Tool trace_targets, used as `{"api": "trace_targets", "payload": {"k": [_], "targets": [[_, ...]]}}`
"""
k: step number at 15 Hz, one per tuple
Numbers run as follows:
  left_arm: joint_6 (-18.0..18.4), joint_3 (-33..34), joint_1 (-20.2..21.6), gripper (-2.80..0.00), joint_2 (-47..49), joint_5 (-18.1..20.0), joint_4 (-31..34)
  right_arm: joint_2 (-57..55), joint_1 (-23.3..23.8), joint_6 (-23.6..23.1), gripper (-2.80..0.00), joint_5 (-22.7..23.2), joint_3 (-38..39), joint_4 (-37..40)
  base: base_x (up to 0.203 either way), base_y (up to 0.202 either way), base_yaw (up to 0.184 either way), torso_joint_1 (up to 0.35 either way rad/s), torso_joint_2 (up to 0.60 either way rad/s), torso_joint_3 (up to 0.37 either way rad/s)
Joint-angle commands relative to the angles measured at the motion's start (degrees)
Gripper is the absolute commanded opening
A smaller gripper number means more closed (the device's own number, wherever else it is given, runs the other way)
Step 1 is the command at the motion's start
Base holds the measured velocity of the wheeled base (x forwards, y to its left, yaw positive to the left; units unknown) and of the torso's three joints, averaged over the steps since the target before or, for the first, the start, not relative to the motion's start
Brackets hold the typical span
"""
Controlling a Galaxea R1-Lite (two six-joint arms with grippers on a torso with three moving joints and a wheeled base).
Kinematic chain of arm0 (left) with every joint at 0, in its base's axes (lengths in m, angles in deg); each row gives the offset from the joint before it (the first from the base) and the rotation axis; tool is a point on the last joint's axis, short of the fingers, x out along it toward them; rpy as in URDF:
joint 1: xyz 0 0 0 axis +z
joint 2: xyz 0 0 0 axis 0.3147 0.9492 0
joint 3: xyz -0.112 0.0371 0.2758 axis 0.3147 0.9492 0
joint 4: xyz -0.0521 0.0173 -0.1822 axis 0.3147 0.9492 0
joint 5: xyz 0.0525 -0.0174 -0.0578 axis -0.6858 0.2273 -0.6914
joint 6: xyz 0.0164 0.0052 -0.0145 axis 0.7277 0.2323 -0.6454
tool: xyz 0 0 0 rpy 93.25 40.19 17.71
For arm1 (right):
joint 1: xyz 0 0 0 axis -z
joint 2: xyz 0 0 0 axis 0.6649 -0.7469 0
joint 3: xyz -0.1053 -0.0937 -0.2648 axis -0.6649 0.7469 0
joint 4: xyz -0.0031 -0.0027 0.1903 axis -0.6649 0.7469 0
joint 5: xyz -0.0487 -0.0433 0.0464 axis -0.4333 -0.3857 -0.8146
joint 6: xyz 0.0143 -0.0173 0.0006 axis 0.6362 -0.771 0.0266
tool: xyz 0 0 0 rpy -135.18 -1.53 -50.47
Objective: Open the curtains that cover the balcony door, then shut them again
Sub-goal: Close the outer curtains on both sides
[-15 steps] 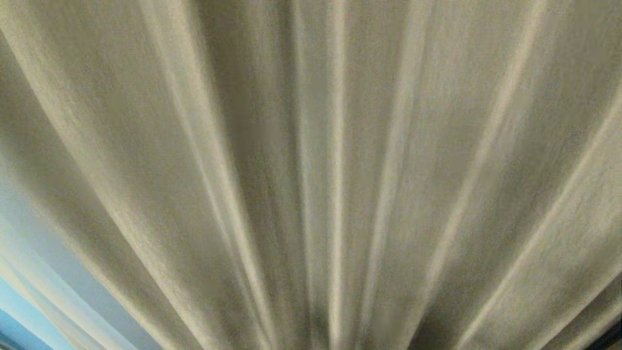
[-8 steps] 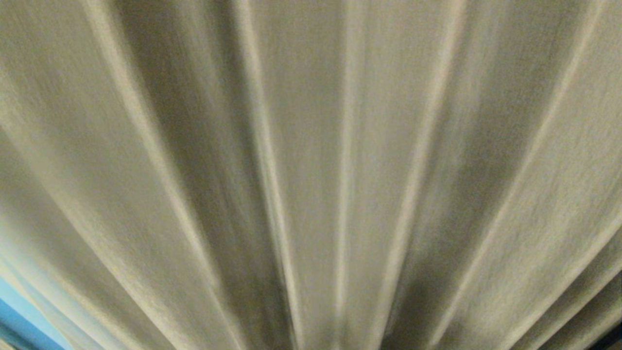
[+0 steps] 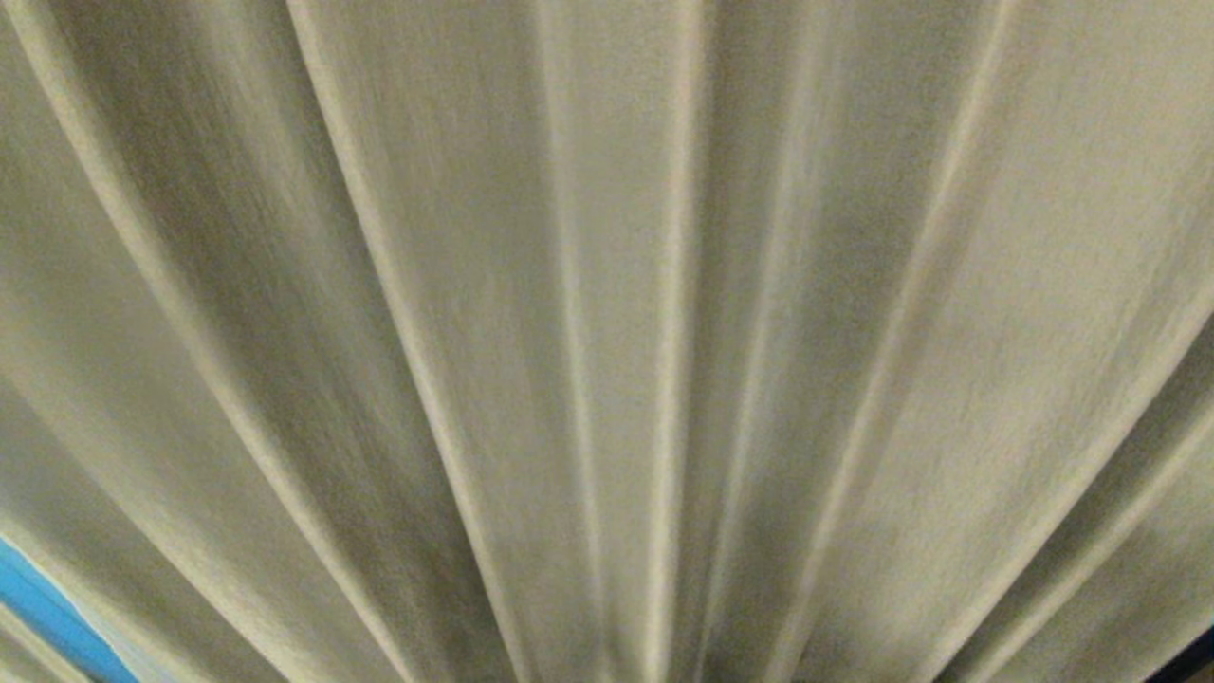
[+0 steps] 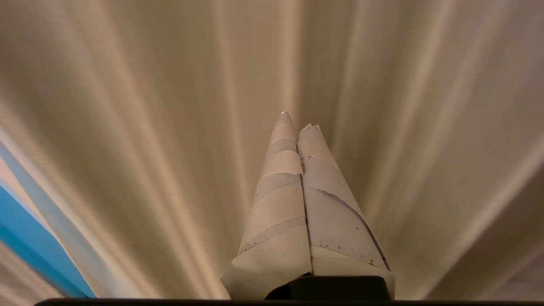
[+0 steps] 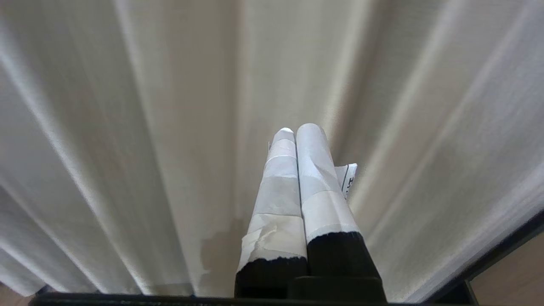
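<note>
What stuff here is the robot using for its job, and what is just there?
For the job:
- cream pleated fabric curtains
- tape-wrapped left gripper, shut
- tape-wrapped right gripper, shut

Just there:
- bright blue strip past the curtain edge
- small printed label

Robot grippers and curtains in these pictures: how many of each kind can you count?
Grippers: 2, the left gripper and the right gripper, both shut and empty, pointing at the fabric.
Curtains: 1 pleated cream spread, the curtains; separate panels cannot be told.
Total: 3
</note>
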Motion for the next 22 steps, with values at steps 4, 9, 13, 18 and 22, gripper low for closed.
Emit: {"api": "trace_targets", "payload": {"k": [4, 9, 13, 18, 22], "targets": [[0.0, 0.0, 0.0, -2.80, 0.0, 0.0, 0.0, 0.1, -0.1, -0.1, -2.80, 0.0, 0.0, -0.1, 0.000, 0.000, 0.000, 0.000, 0.00, 0.000], [0.1, 0.0, 0.0, -2.80, 0.0, 0.0, 0.1, 0.1, -0.1, -0.1, -2.80, 0.0, 0.0, -0.1, 0.000, 0.000, 0.000, 0.000, 0.00, 0.000], [0.1, 0.0, 0.0, -2.80, 0.0, -0.1, 0.1, 0.1, -0.1, -0.1, -2.80, 0.0, 0.0, 0.0, 0.000, 0.000, 0.000, 0.000, 0.00, 0.000], [-0.1, 0.0, 0.0, -2.80, 0.0, -0.3, 0.1, 0.1, -0.1, -0.1, -2.80, 0.0, 0.0, 0.0, 0.000, 0.000, 0.000, 0.000, 0.00, 0.000], [-0.5, 0.0, 0.0, -2.80, 0.0, -0.3, 0.1, 0.1, -0.1, -0.1, -2.80, 0.0, 0.0, 0.0, 0.000, 0.000, 0.000, 0.000, 0.00, 0.000]]}}
